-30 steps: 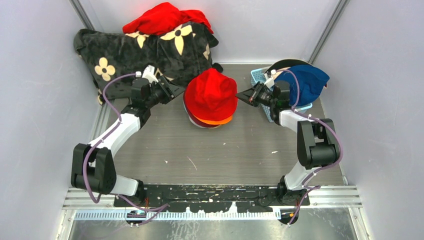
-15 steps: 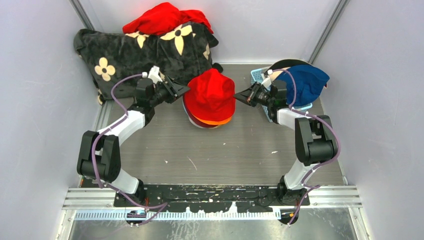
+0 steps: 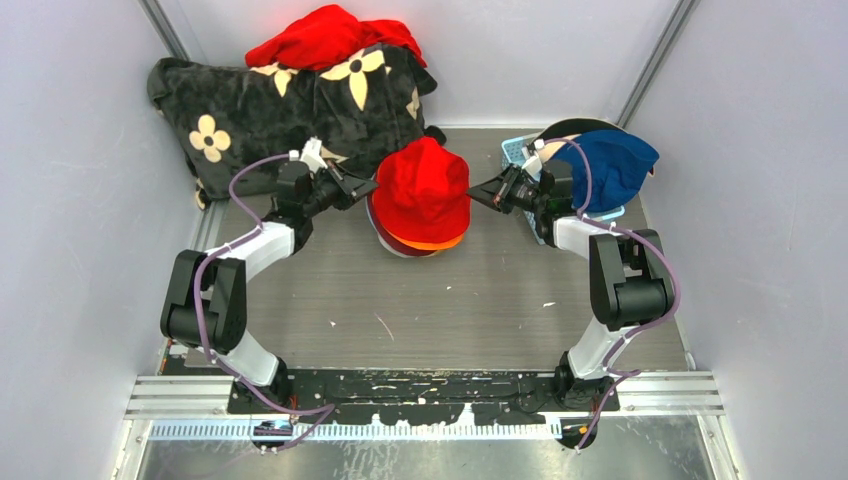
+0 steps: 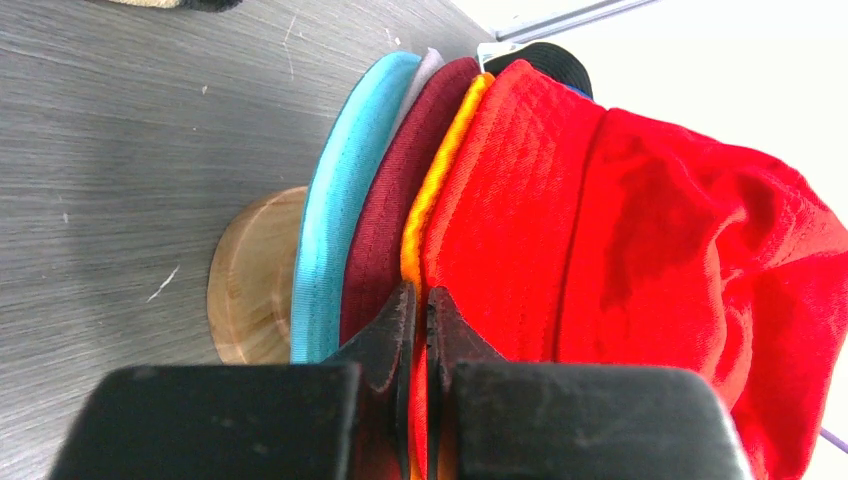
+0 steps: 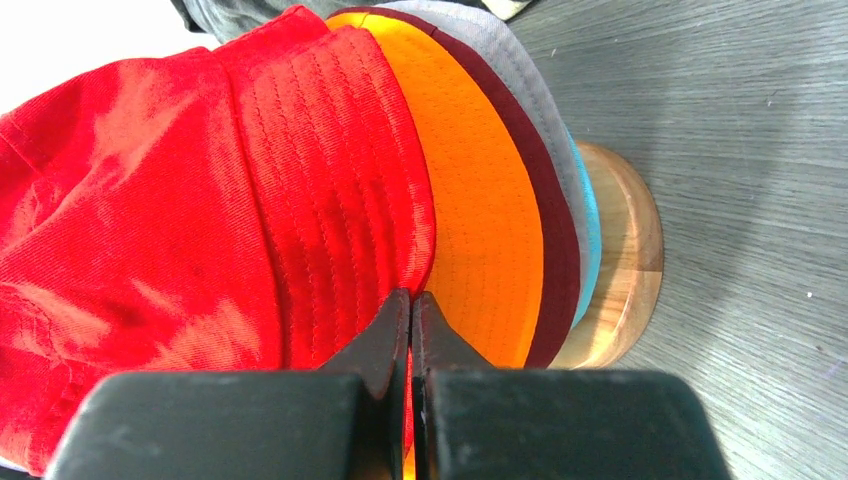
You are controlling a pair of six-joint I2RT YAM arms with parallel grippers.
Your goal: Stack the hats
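Note:
A red hat point(image 3: 422, 190) tops a pile of hats on a round wooden stand point(image 4: 250, 280) in the middle of the table. Under it show the brims of an orange hat point(image 5: 480, 230), a maroon hat point(image 4: 400, 190), a grey hat point(image 5: 530, 70) and a teal hat point(image 4: 340, 210). My left gripper point(image 3: 368, 186) is shut on the red hat's brim at its left side, and red cloth shows between its tips point(image 4: 420, 300). On the opposite side, my right gripper point(image 3: 475, 193) pinches the same brim, shut point(image 5: 411, 305). A royal blue hat point(image 3: 612, 165) lies at the back right.
The blue hat rests over a light blue basket point(image 3: 515, 150) behind my right wrist. A black blanket with cream flowers point(image 3: 270, 110) fills the back left, with a bright red cloth heap point(image 3: 320, 38) on it. Grey walls close in on both sides.
My left gripper moved right to the red hat's brim and went from open to shut on it. The right gripper kept its hold and barely moved.

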